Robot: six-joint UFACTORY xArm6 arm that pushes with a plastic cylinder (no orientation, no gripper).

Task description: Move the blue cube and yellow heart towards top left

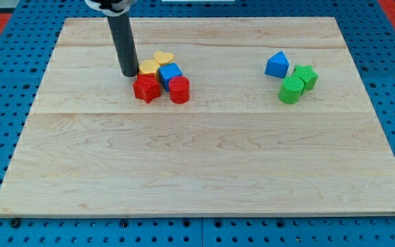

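My tip (129,73) rests on the table (197,171), touching or just beside the left edge of a yellow block (148,67). The tool is a plain rod; it grips nothing. The yellow heart (163,57) lies just above-right of that block, the blue cube (171,73) just right of it.

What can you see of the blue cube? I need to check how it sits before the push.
The blue cube looks like smooth plastic and sits flat on the wooden board, upper left of centre, packed in a cluster. The yellow heart touches it above, another yellow block at its left, the red star and red cylinder below. My tip stands left of the cluster, not touching the cube.
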